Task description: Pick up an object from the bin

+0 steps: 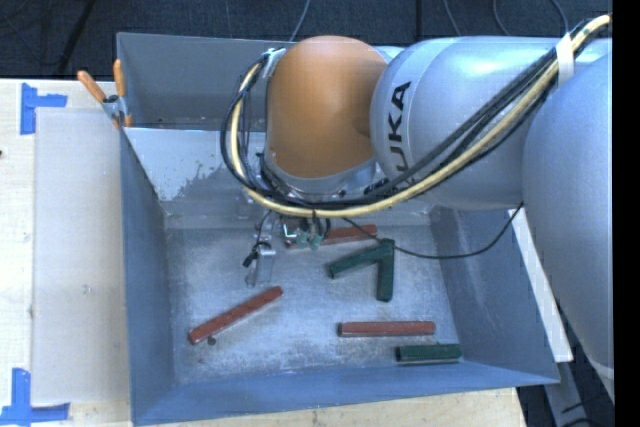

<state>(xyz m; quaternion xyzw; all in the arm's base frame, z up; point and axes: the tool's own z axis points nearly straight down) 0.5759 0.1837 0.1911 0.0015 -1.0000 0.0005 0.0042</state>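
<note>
Gripper (262, 255) opening couldn't be told. Red-brown stick (236, 314) lay near, at its 7 o'clock; green L-shaped piece (368, 265) at 3 o'clock.

You have one marking to read: black capital letters "UKA" (397, 129) on the silver arm housing (470, 105), just right of the orange cover (320, 105). They run up the housing's curved face, turned on their side. Right of the cover's lower edge, the cable bundle (440, 177) crosses the housing just beneath the lowest letter, so the word's beginning is hidden from you.
</note>
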